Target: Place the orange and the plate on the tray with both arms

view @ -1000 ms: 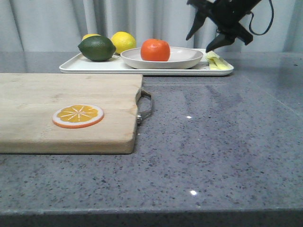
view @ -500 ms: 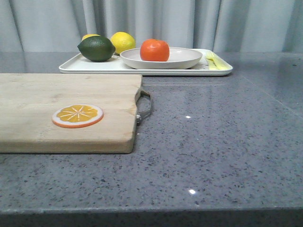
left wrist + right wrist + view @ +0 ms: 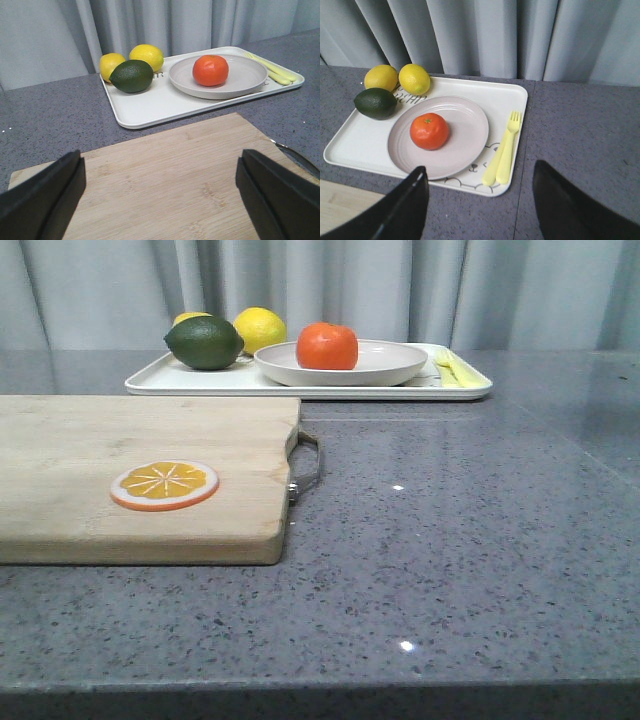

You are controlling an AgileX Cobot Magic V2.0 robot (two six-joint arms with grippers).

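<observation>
Currently, the orange [image 3: 327,346] is seated on the plate [image 3: 395,367], which rests on the tray [image 3: 200,383] at upper centre of the front frame. Both end effectors, left [image 3: 160,192] and right [image 3: 480,202], are spread apart, empty, the right one nearer the tray.

Glossy orange [image 3: 327,346], matt wooden board [image 3: 140,475]

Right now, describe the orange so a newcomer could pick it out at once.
Find the white tray at the far edge of the table, by the curtain. On it sits a round beige plate, and the orange rests in that plate. It is the only deep-orange fruit there; two yellow lemons and a dark green lime lie directly on the tray.
</observation>
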